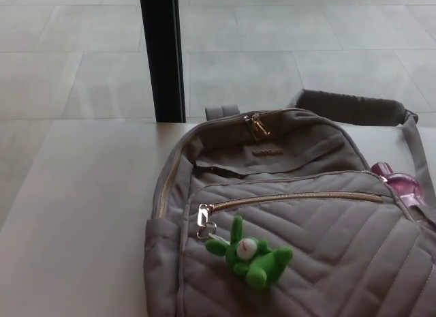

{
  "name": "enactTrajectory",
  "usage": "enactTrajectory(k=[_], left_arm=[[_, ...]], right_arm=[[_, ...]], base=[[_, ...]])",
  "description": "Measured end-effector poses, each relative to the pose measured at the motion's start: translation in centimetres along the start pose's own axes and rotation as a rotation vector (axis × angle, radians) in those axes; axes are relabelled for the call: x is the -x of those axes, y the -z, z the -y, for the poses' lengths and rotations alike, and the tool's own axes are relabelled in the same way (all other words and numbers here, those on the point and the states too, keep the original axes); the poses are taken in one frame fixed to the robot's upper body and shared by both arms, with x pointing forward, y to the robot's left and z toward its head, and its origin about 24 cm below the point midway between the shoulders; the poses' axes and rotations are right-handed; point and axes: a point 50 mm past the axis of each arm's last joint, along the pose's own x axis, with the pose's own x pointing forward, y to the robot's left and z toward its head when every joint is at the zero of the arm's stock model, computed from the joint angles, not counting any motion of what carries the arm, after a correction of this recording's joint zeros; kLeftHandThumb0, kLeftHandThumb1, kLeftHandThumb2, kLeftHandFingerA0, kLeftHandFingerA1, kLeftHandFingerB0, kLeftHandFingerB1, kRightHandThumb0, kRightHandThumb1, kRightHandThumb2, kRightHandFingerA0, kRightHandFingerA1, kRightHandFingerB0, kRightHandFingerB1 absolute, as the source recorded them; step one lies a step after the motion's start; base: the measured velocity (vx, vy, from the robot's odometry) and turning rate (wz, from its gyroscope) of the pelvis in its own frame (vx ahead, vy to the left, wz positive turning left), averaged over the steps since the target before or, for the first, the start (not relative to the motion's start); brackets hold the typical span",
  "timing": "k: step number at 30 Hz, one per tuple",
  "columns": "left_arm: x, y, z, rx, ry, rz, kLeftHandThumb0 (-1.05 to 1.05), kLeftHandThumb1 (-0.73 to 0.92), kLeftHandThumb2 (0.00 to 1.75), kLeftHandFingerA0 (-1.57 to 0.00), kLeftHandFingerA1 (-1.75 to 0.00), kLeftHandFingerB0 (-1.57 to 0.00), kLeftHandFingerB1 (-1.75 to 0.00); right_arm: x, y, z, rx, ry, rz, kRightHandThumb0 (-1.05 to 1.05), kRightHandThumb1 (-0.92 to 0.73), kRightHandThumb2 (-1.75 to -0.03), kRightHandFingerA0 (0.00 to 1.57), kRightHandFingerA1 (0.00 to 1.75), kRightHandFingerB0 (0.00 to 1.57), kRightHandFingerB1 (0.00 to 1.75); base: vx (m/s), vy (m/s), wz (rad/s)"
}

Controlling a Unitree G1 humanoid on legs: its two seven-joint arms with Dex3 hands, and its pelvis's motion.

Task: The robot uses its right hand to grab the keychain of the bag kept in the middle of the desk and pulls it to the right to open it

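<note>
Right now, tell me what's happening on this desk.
Nothing is being handled; neither robot hand is in view. A grey backpack lies flat on the desk. Its front pocket zipper is shut, with the pull at the left end. A green plush keychain hangs from that pull, untouched. Something pink pokes out at the bag's right side.
</note>
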Motion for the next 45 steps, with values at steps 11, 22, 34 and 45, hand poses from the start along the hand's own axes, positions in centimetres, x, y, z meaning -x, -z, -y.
enactTrajectory(k=[11,22,34,45], left_arm=[[0.0,-0.1,0.1,0.003,0.003,0.002,-0.64,0.49,0.85,-0.25,-0.54,-0.17,-0.43],[-0.1,-0.2,0.1,0.006,0.006,0.005,-0.65,0.49,0.85,-0.29,-0.55,-0.18,-0.43],[0.0,-0.2,0.0,0.028,0.005,0.009,-0.62,0.49,0.83,-0.29,-0.54,-0.18,-0.43],[0.0,0.1,-0.1,0.043,0.007,0.006,-0.60,0.61,0.59,-0.35,-0.46,-0.28,-0.30]], right_arm=[[-2.4,-12.7,-3.4,-0.176,-0.061,0.446,-0.75,-0.50,-0.87,0.27,0.57,0.12,0.42],[1.4,-20.7,-9.7,-0.200,-0.334,0.738,-0.76,-0.66,-0.61,0.38,0.43,0.25,0.29],[10.5,-24.5,-17.2,-0.167,-0.799,0.939,-0.76,-0.64,-0.60,0.38,0.54,0.28,0.33],[14.3,-24.5,-19.2,-0.057,-1.011,0.948,-0.70,-0.65,-0.60,0.40,0.57,0.30,0.34]], base=[[0.00,0.000,0.00],[0.00,0.000,0.00],[0.00,0.000,0.00],[0.00,0.000,0.00]])
